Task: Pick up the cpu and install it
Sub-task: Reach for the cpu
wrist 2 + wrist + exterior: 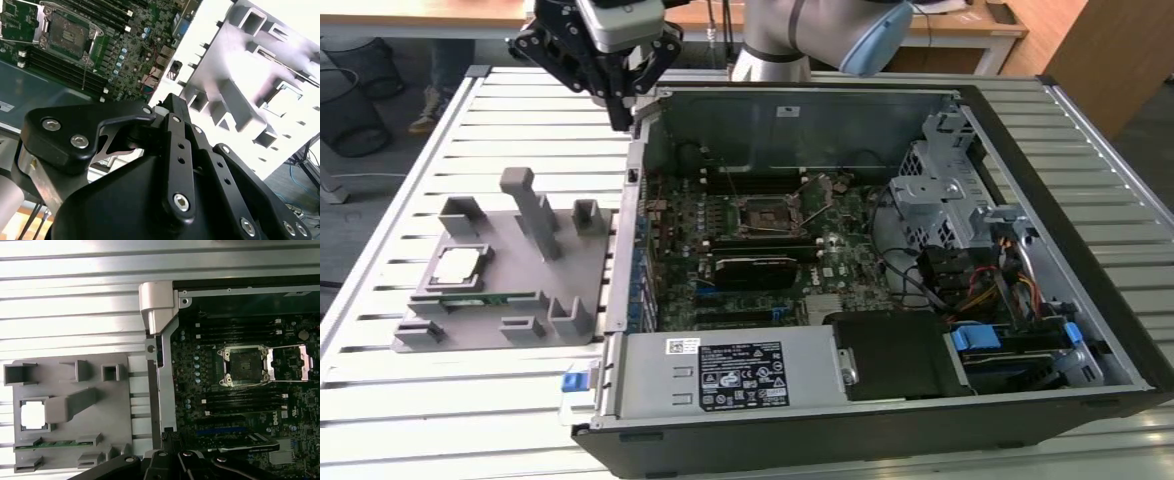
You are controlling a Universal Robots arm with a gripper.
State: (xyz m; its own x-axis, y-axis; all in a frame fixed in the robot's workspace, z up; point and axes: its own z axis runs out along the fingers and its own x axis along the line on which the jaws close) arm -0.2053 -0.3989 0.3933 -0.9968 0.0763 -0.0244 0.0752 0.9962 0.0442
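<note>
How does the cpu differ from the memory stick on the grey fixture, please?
The cpu is square with a silvery top; the memory stick is long, narrow and green. The cpu is the wider, the memory stick the longer. Both rest on the grey fixture beside the computer case.

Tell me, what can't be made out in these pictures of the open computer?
First wrist view: glare whitens the small square silvery-grey cpu; no surface detail.
Second wrist view: bright light bleaches the grey plastic fixture, and the picture's edge cuts it off.
Exterior view: the silvery-framed square socket's contacts are too small; the black gripper overlaps a corner of the black computer case.
</note>
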